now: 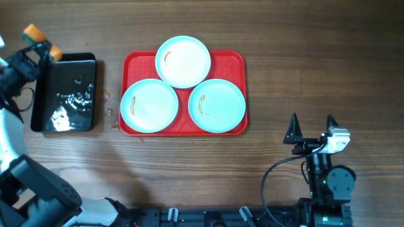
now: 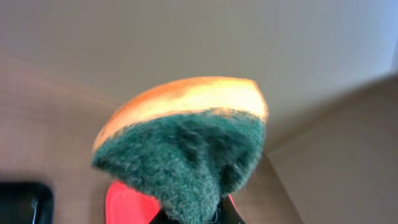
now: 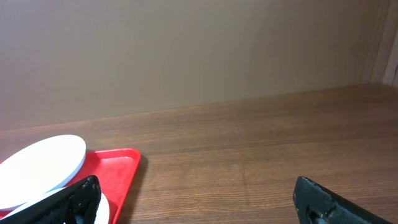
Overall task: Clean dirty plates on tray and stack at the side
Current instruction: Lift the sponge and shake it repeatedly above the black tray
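On the tray [image 1: 136, 63] all three plates [image 1: 149, 106] are found, none stacked at the side yet, so the job is judged to be right at the start. Thin orange-brown smears can be seen on each one. Two are laid side by side along the tray's near edge, and the far plate [image 1: 183, 61] seems to be propped on their rims and poked out over the tray's far rim. Well off the tray's left end, past the black pan [image 1: 64, 93] with a bit of water in it, the left gripper [image 1: 39, 49] is clamped tight on a sponge [image 2: 186, 143], which is squashed into a fold with the green scrubby side out, so it's clearly soft. Off the tray's near right corner the right gripper [image 1: 311, 126] is parked with its jaws spread wide and nothing between them. Plates like these are probably stiff, light and slick, and fragile if ceramic, which can't be told. Being shallow, they'd best be pinched at the rim, and the propped one looks easiest since its edge is lifted. Some sliding should be expected under scrubbing unless it's steadied.
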Controlling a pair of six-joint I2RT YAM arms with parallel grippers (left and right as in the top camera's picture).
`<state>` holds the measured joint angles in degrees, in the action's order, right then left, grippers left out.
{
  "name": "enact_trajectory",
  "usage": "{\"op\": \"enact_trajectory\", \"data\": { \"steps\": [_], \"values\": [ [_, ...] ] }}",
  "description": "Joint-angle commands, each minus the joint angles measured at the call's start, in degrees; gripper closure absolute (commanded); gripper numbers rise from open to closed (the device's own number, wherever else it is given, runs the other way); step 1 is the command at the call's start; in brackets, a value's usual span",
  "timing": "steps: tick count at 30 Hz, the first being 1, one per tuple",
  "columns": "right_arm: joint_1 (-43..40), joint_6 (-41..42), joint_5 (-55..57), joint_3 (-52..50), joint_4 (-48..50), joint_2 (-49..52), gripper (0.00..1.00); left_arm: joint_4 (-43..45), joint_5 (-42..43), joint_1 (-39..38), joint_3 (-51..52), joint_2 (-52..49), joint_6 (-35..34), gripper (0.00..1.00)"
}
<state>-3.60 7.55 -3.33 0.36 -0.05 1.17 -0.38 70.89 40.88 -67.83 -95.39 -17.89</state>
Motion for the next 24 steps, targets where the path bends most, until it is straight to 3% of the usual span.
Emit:
{"op": "enact_trajectory", "data": {
  "steps": [1, 2, 5, 7, 10, 16, 20, 24],
  "values": [
    [-0.3, -0.7, 0.8, -0.1, 0.2, -0.4, 0.0, -10.7, -16.7, -1.2, 1.8, -4.3, 13.3, 0.96],
    [-0.3, -0.7, 0.8, -0.1, 0.2, -0.4, 0.0, -13.4, -22.4, -1.6, 2.4, -6.3, 16.8, 0.96],
    [-0.3, -0.7, 0.8, -0.1, 0.2, -0.4, 0.0, -17.2, -28.2, -1.6, 2.8, -10.7, 21.6, 0.96],
    [-0.3, -0.7, 0.8, -0.1, 0.2, -0.4, 0.0, -18.2, -27.4, -1.2, 2.8, -12.1, 22.0, 0.96],
    [-0.3, -0.7, 0.8, -0.1, 0.2, -0.4, 0.0, -18.1, -19.3, -0.4, 1.6, -10.9, 21.7, 0.96],
    [-0.3, -0.7, 0.8, -0.1, 0.2, -0.4, 0.0, -17.6, -6.7, 0.6, -6.2, -1.7, 12.2, 0.96],
    [-0.3, -0.7, 0.8, -0.1, 0.2, -0.4, 0.0, -14.7, -6.5, 0.1, -8.4, 5.0, 10.1, 0.96],
    [-0.3, -0.7, 0.8, -0.1, 0.2, -0.4, 0.0, -16.9, -13.3, 0.0, -8.3, 6.7, 10.1, 0.96]
  ]
}}
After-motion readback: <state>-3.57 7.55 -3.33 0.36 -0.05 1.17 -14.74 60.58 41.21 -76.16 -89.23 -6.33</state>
